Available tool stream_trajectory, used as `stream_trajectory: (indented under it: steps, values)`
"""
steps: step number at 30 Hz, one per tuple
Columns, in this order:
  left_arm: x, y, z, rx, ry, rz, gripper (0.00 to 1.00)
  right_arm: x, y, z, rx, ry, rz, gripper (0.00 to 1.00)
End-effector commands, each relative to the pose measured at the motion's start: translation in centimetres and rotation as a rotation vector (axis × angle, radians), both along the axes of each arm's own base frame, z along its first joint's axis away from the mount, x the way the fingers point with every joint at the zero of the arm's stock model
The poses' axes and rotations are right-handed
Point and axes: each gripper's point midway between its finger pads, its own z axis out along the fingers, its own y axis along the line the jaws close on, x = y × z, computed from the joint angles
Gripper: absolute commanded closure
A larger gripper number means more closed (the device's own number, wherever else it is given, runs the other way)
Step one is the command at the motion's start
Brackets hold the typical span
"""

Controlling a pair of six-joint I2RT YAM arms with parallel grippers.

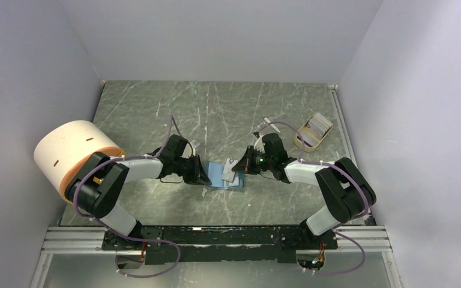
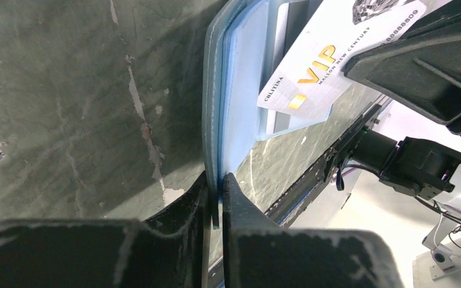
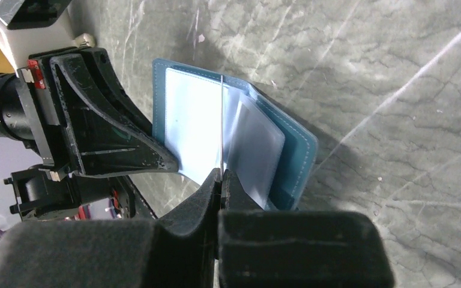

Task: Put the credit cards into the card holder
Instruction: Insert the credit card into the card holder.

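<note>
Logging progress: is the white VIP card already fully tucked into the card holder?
No, the VIP card sticks out over the card holder, held by the right gripper.

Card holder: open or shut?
Open. The card holder is spread, pale inner slots showing; the left gripper pinches one flap.

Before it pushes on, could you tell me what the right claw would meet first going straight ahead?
Probably the pale inner pockets of the card holder; the card pinched in the right claw reaches over them.

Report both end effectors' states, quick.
Left end effector: closed on the card holder edge.
Right end effector: closed on a credit card.
</note>
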Motion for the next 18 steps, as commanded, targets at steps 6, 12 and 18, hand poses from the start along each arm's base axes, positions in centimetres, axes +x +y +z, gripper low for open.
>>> stream_trajectory:
  steps: [6,12,18]
  values:
    - [-0.8,0.3,-0.5,-0.013,0.014,-0.014,0.82,-0.1,0.0,-0.9,0.021,0.020,-0.041,1.00]
    - [-1.0,0.1,-0.6,-0.021,0.018,-0.033,0.88,-0.6,0.6,-1.2,0.046,0.042,0.002,1.00]
    - [-0.9,0.0,-0.6,-0.024,0.020,-0.035,0.91,-2.0,0.8,-2.1,0.056,0.089,0.047,1.00]
